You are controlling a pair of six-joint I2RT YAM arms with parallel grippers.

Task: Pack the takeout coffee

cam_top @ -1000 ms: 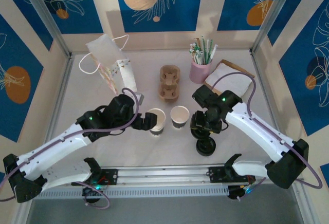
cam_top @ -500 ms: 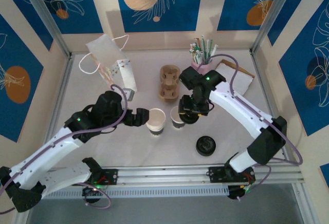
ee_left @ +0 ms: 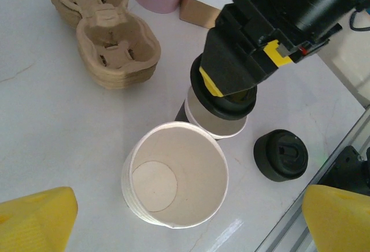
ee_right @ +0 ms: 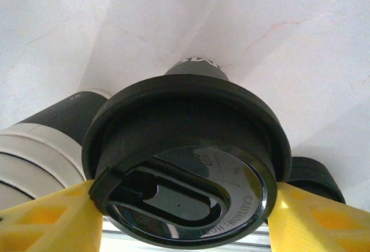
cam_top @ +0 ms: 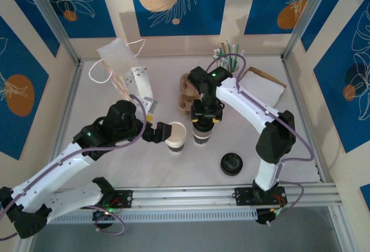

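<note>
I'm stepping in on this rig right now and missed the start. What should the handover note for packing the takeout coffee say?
The left gripper is open and holds nothing; it is aimed at the plain cream cup.
The right gripper is shut on the black lid, held above the takeout coffee cup. The lid is not yet seated.
The coffee cup stands upright beside the cream cup. The spare lid is nearer the arm bases, with the pulp carriers and paper bag behind.
Done: lid brought to the cup.
Left: probably press it on, release, then pack the cup.
</note>
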